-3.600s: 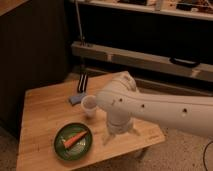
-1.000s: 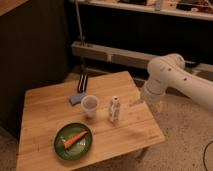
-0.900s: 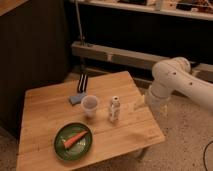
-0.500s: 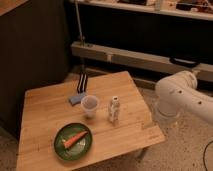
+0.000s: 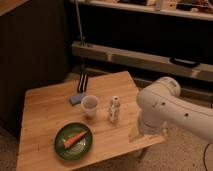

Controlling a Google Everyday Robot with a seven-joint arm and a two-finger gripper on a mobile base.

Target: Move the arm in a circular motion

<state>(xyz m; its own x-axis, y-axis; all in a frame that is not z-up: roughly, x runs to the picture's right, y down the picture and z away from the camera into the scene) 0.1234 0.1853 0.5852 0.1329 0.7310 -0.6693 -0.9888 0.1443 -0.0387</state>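
You see a light wooden bench (image 5: 45, 105), round green plate (image 5: 58, 143) with an orange carrot (image 5: 74, 140) near its front, white cup (image 5: 89, 105) at centre, small pale bottle (image 5: 114, 109) just right of it, blue pad (image 5: 76, 99) behind, your hand (image 5: 136, 133) at the bench's front right edge.

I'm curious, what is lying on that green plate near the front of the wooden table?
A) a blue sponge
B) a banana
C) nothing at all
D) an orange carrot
D: an orange carrot lies on the green plate, while the gripper of the arm hangs by the opposite front corner of the table.
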